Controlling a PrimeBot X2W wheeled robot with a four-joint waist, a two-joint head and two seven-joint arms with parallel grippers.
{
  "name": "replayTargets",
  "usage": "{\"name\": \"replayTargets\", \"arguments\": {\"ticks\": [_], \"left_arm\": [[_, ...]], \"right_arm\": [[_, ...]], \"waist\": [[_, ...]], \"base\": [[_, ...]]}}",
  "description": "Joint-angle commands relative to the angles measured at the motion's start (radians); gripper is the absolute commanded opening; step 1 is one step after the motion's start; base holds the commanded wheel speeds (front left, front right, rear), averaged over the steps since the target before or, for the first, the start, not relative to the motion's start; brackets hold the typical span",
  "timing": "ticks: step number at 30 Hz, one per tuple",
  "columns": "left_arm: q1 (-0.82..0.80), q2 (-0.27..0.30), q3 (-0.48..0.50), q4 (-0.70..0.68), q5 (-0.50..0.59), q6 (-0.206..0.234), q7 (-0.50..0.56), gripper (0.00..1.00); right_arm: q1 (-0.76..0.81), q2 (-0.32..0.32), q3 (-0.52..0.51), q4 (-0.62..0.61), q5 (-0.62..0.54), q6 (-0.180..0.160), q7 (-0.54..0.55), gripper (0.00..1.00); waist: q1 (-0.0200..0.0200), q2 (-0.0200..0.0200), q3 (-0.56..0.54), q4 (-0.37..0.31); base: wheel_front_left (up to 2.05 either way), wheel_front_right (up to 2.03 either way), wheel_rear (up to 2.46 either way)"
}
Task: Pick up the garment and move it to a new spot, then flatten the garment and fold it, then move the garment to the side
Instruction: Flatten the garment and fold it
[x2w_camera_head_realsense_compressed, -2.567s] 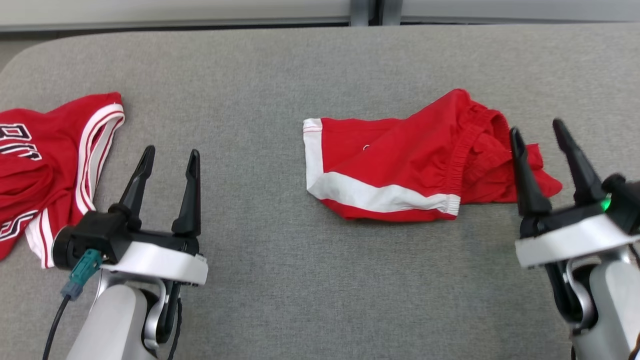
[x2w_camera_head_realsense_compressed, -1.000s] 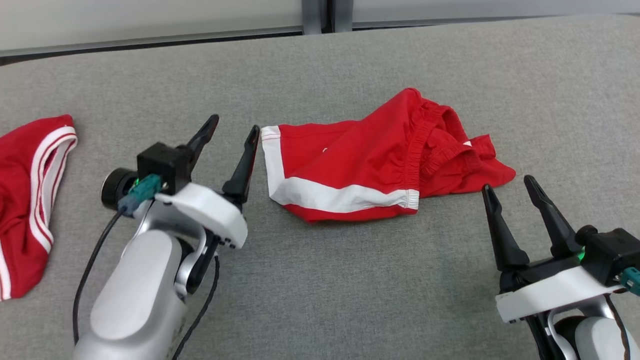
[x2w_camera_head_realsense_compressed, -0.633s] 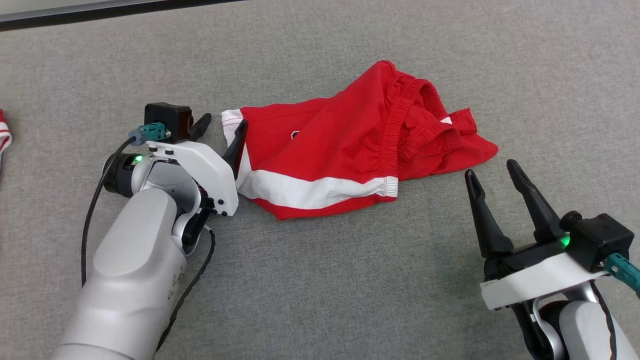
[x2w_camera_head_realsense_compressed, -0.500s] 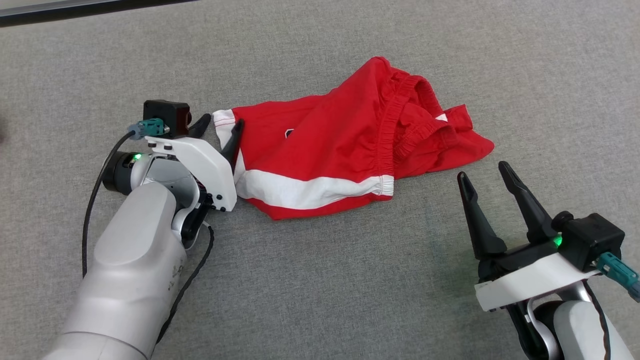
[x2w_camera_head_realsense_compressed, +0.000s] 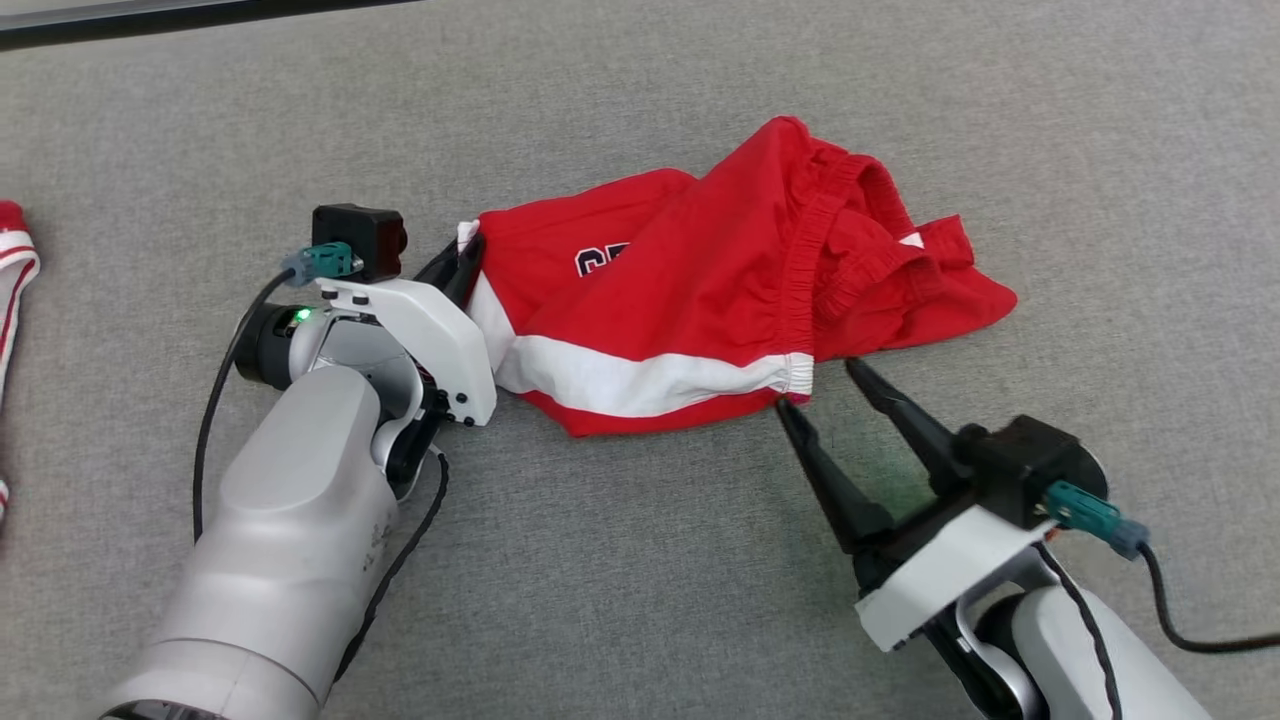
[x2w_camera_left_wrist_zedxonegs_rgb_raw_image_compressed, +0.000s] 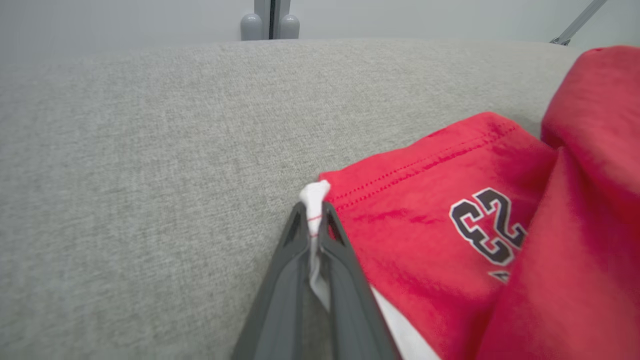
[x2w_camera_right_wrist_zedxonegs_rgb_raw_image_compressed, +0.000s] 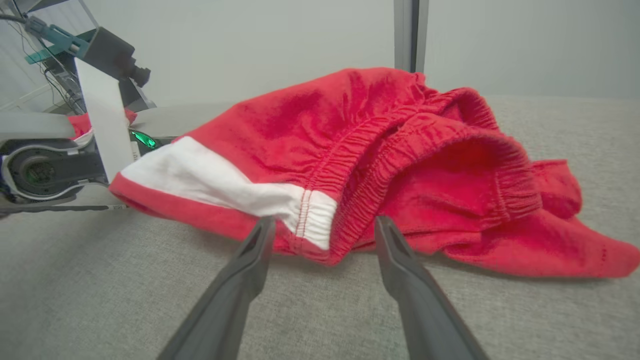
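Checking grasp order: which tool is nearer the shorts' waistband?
Right. The right tool is open at the white end of the waistband; the left tool is shut on the leg hem opposite.

Our right gripper (x2w_camera_right_wrist_zedxonegs_rgb_raw_image_compressed: 324, 221) gapes wide, jaws either side of the white-banded waistband corner of the red shorts (x2w_camera_right_wrist_zedxonegs_rgb_raw_image_compressed: 350, 115).

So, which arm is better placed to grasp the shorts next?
Right. The right end effector is open, with the waistband corner of the shorts between its fingers; the left end effector is shut on the white hem corner.
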Motion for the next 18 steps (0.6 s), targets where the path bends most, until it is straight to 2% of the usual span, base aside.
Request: {"name": "replayTargets", "arguments": {"ticks": [1, 4, 7, 8, 13, 18], "left_arm": [[-0.006, 0.008, -0.006, 0.008, -0.010, 0.000, -0.006, 0.00], [-0.011, 0.003, -0.028, 0.009, -0.035, -0.001, -0.027, 0.00], [-0.005, 0.000, -0.044, 0.000, -0.064, -0.001, -0.058, 0.00], [-0.001, 0.000, -0.048, -0.002, -0.074, -0.001, -0.072, 0.00], [0.020, 0.024, -0.046, -0.026, -0.117, -0.001, -0.142, 0.00], [0.053, 0.064, 0.011, -0.152, -0.124, 0.012, -0.192, 0.00]], "right_arm": [[-0.021, -0.008, 0.010, 0.012, 0.002, 0.000, 0.002, 1.00], [-0.060, -0.016, 0.043, 0.055, 0.030, 0.000, -0.005, 1.00], [-0.086, -0.022, 0.072, 0.079, 0.051, 0.000, -0.020, 0.11], [-0.090, -0.028, 0.073, 0.086, 0.061, 0.000, -0.026, 0.00], [-0.099, -0.052, 0.071, 0.059, 0.084, 0.000, -0.065, 0.00], [-0.073, -0.075, -0.030, -0.012, 0.064, 0.000, -0.118, 0.00]], "waist": [[0.0000, 0.0000, 0.002, 0.007], [0.0000, 0.0000, 0.002, 0.020], [0.0000, 0.0000, -0.003, 0.028], [0.0000, 0.0000, -0.005, 0.031], [0.0000, 0.0000, -0.022, 0.036], [0.0000, 0.0000, -0.060, 0.049]], "base": [[0.00, 0.00, 0.00], [0.00, 0.00, 0.00], [0.00, 0.00, 0.00], [0.00, 0.00, 0.00], [0.00, 0.00, 0.00], [0.00, 0.00, 0.00]]}}
